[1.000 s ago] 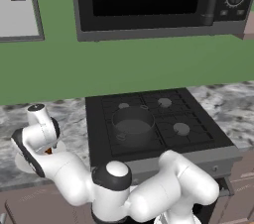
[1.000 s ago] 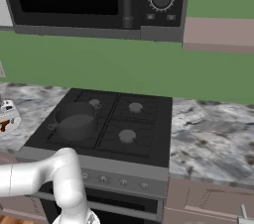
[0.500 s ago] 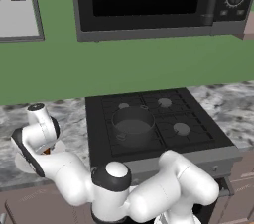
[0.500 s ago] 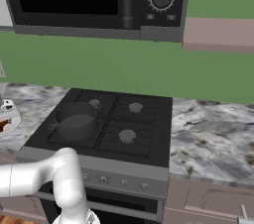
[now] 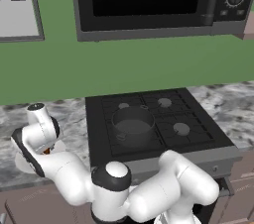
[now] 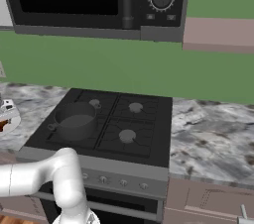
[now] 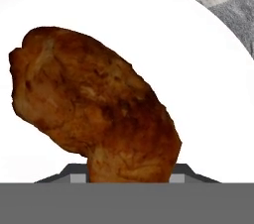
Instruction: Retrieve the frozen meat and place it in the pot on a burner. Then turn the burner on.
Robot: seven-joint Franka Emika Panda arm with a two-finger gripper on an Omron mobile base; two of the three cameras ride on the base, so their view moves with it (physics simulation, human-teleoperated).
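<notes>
Reddish-brown and glazed, the frozen meat (image 7: 94,104) lies on a white plate (image 7: 198,69) on the marble surface (image 5: 69,119) left of the stove (image 5: 154,119), with the hand (image 5: 47,149) down right over it, so the pickup step is in hand. Its fingertips (image 7: 74,177) sit either side of the narrow end, but I cannot tell whether they have closed on it. Next comes a firm lift and a carry rightward to the pot (image 5: 132,125) on the stove's front-left burner.
</notes>
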